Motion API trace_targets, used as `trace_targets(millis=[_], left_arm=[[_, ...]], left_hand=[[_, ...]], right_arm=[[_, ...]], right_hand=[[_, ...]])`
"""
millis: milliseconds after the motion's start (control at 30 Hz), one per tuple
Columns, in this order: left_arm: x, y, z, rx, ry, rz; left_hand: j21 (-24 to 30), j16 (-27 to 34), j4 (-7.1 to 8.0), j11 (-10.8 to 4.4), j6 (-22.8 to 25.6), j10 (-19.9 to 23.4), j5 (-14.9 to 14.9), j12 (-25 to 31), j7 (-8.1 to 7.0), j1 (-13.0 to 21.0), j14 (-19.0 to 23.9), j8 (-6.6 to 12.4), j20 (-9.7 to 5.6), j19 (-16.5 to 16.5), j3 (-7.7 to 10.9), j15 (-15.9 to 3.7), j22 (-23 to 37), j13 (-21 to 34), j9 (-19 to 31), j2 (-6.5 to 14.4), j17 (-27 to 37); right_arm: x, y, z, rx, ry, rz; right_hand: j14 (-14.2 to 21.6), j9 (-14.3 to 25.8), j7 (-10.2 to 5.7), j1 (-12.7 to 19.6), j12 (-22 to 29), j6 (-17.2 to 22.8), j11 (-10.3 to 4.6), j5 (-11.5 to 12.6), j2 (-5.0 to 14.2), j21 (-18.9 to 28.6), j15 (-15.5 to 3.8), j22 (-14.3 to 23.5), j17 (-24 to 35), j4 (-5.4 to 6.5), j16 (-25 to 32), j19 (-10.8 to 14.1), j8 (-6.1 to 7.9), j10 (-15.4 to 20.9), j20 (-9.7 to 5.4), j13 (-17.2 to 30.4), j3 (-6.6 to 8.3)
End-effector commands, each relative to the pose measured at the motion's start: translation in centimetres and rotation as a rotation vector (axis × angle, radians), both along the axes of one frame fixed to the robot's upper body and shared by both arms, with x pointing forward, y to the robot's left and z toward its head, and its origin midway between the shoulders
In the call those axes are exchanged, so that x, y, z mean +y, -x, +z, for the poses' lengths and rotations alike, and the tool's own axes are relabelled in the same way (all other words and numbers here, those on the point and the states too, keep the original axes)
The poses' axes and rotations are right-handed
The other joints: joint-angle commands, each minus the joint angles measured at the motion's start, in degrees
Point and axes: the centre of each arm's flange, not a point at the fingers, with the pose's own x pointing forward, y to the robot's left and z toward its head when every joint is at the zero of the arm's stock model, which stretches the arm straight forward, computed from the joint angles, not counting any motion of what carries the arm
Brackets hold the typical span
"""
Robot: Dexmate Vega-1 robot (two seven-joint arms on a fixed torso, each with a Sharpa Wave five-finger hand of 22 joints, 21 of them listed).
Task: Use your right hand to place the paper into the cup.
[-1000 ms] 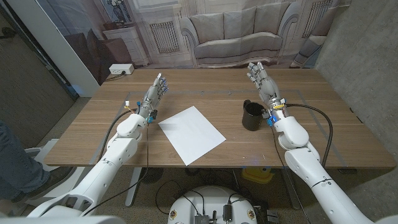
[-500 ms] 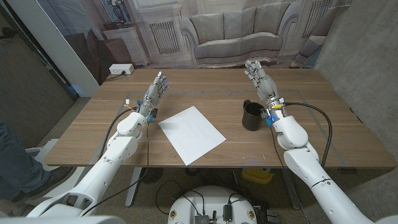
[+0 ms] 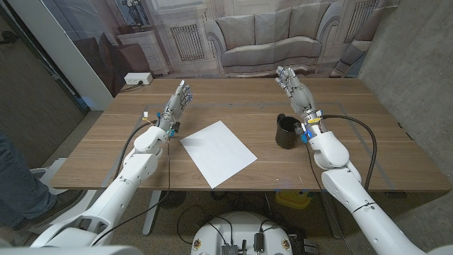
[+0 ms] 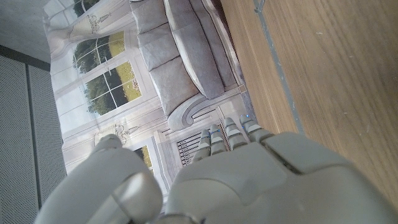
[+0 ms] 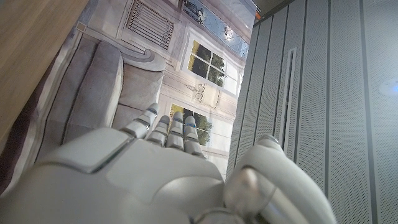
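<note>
A white sheet of paper (image 3: 217, 151) lies flat on the wooden table (image 3: 141, 173), turned at an angle, near the middle. A black cup (image 3: 287, 132) with a handle stands upright to its right. My right hand (image 3: 295, 89) is raised above the table behind the cup, fingers extended and apart, holding nothing. My left hand (image 3: 178, 104) stands at the table's left, fingers straight, holding nothing, well left of the paper. The right wrist view shows the palm side of my right hand (image 5: 137, 177), the left wrist view the palm side of my left hand (image 4: 249, 180).
A backdrop printed with a sofa and windows hangs behind the table's far edge. A white power strip (image 3: 137, 78) lies on the table at the back left. A person's leg (image 3: 18, 184) shows at the left edge. A grey wall stands at the right.
My right hand has drifted slightly to the left above the cup. The paper, the cup and my left hand have not moved.
</note>
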Motion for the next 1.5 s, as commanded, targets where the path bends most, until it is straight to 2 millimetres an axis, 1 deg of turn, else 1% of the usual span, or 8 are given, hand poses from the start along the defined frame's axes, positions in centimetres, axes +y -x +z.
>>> trace_targets(millis=[33,200,433,700,733,1167,1500], left_arm=[[-0.1,-0.8,-0.4,0.014,0.051,-0.035],[-0.2,-0.2,-0.2,0.007,0.049,-0.03],[-0.1,0.6,-0.4,0.009,0.02,-0.029],[0.5,1.1,-0.1,-0.005,-0.015,-0.031],[0.5,1.1,-0.1,-0.006,-0.012,-0.032],[1.1,1.5,0.0,-0.013,-0.022,-0.034],[1.4,1.3,-0.1,-0.011,-0.028,-0.038]], left_hand=[[0.4,0.11,-0.14,-0.13,0.69,0.29,0.04,0.28,-0.04,0.51,0.6,0.32,-4.43,0.43,-0.16,-0.54,0.2,0.34,0.33,-0.08,0.25],[0.43,0.11,-0.16,-0.22,0.88,0.41,0.02,0.3,0.0,0.56,0.65,0.37,-4.37,0.52,-0.19,-0.51,0.2,0.35,0.33,-0.02,0.25],[0.43,0.08,-0.19,-0.18,0.9,0.51,0.0,0.31,0.03,0.62,0.63,0.34,-4.37,0.56,-0.23,-0.49,0.21,0.35,0.33,0.04,0.25],[0.4,0.07,-0.22,-0.24,0.96,0.46,-0.03,0.26,0.02,0.69,0.67,0.34,-4.34,0.52,-0.27,-0.48,0.21,0.35,0.33,0.08,0.25],[0.39,0.06,-0.23,-0.46,0.97,0.35,-0.03,0.21,0.0,0.71,0.66,0.33,-4.33,0.5,-0.28,-0.51,0.21,0.35,0.33,0.09,0.25],[0.38,0.04,-0.29,-0.16,1.01,0.41,-0.08,0.2,0.04,0.82,0.71,0.3,-4.29,0.51,-0.36,-0.52,0.21,0.35,0.34,0.16,0.25],[0.35,-0.01,-0.33,-0.3,1.09,0.48,-0.12,0.19,0.05,0.91,0.64,0.29,-4.31,0.49,-0.44,-0.52,0.21,0.35,0.34,0.22,0.25]], right_arm=[[0.5,-0.2,0.1,-0.015,0.007,0.021],[0.9,0.3,0.1,-0.009,0.015,0.03],[1.4,1.7,-0.2,-0.025,0.014,0.014],[1.8,3.0,-1.2,-0.043,0.024,-0.029],[1.9,3.1,-1.2,-0.041,0.028,-0.028],[3.2,3.8,-1.4,-0.056,0.058,-0.046],[4.2,4.1,-2.0,-0.062,0.066,-0.056]], right_hand=[[0.21,0.18,0.09,0.16,0.08,0.4,0.28,-0.07,0.29,0.25,0.1,0.12,0.2,-0.3,0.0,0.47,-0.25,-0.12,-2.22,0.21,0.25],[0.14,0.19,0.11,0.19,-0.07,0.16,0.12,-0.11,0.34,0.16,0.13,0.13,0.21,-0.35,-0.07,0.36,-0.41,-0.32,-2.23,0.21,0.23],[0.12,0.2,0.07,0.2,-0.16,0.15,0.09,-0.15,0.36,0.11,0.24,0.13,0.22,-0.39,-0.11,0.36,-0.48,-0.36,-2.17,0.21,0.17],[0.15,0.2,0.09,0.22,-0.21,0.15,0.24,-0.2,0.4,0.07,0.23,0.13,0.24,-0.45,-0.14,0.39,-0.54,-0.28,-2.16,0.22,0.12],[0.16,0.2,0.08,0.22,-0.2,0.17,0.21,-0.2,0.4,0.07,0.22,0.13,0.24,-0.45,-0.14,0.39,-0.54,-0.26,-2.16,0.22,0.12],[0.24,0.21,0.07,0.3,-0.29,0.21,-0.08,-0.25,0.46,0.01,0.19,0.13,0.25,-0.55,-0.15,0.42,-0.6,-0.19,-2.11,0.22,0.06],[0.31,0.22,0.01,0.35,-0.31,0.38,0.11,-0.28,0.53,-0.04,0.23,0.13,0.26,-0.63,-0.16,0.43,-0.6,0.0,-2.08,0.22,0.01]])
